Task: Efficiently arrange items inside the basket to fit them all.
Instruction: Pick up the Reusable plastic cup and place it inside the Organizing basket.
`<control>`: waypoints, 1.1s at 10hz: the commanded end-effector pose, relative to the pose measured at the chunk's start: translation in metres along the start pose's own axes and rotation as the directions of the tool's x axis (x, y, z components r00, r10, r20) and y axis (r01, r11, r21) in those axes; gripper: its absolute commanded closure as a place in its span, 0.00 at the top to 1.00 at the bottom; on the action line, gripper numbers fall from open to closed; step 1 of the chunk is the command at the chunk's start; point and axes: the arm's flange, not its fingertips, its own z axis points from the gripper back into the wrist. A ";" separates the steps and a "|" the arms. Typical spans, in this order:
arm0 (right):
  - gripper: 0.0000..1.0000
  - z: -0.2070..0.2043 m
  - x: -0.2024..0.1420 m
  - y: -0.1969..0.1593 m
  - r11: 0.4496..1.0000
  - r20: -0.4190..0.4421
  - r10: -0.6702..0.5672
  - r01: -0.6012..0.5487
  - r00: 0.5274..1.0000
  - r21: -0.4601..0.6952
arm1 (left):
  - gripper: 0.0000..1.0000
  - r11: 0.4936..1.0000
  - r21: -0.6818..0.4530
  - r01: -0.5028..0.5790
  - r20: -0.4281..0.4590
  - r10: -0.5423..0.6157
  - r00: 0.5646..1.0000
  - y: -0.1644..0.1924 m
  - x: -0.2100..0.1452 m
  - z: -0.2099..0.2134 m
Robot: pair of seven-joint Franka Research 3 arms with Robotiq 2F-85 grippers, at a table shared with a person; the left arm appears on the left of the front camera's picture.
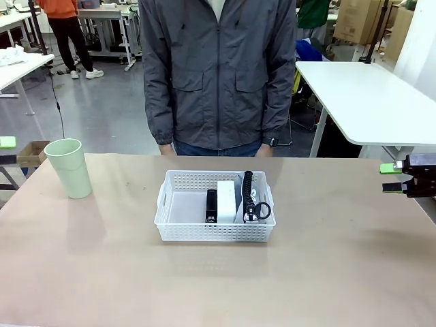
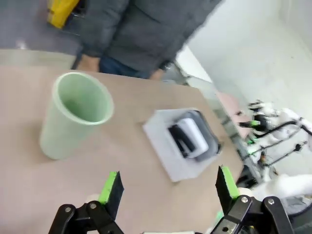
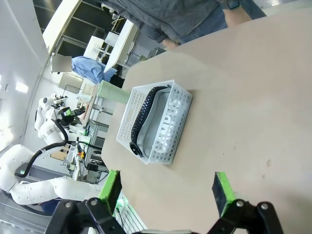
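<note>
We see a white basket with a lattice of small holes in its sides, a black stapler, a white box and a grey pouch with a black strap. The cup is pale green, the table light brown, the person's jacket dark grey.

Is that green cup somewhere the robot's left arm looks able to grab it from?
Probably yes. The cup stands upright on the bare table, apart from the basket, and the left tool is open with nothing between them.
</note>
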 end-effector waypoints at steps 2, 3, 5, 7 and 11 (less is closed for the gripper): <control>1.00 0.001 0.001 0.002 1.000 0.010 -0.021 0.021 1.000 0.014 | 1.00 0.986 0.082 0.145 -0.019 -0.144 0.989 0.016 -0.035 -0.016; 1.00 0.001 0.001 0.002 1.000 0.010 -0.021 0.021 1.000 0.014 | 1.00 0.983 0.109 0.151 -0.041 -0.147 0.988 0.022 -0.042 -0.017; 1.00 0.001 0.001 0.002 1.000 0.010 -0.021 0.021 1.000 0.014 | 1.00 0.981 0.174 0.090 0.010 -0.093 0.996 0.031 -0.045 -0.012; 1.00 0.001 0.001 0.002 1.000 0.010 -0.021 0.021 1.000 0.014 | 1.00 0.983 0.143 0.114 -0.047 -0.108 0.993 0.046 -0.022 -0.007; 1.00 0.001 0.001 0.002 1.000 0.010 -0.021 0.021 1.000 0.014 | 1.00 0.974 0.110 0.199 -0.143 -0.183 0.973 0.060 -0.019 -0.017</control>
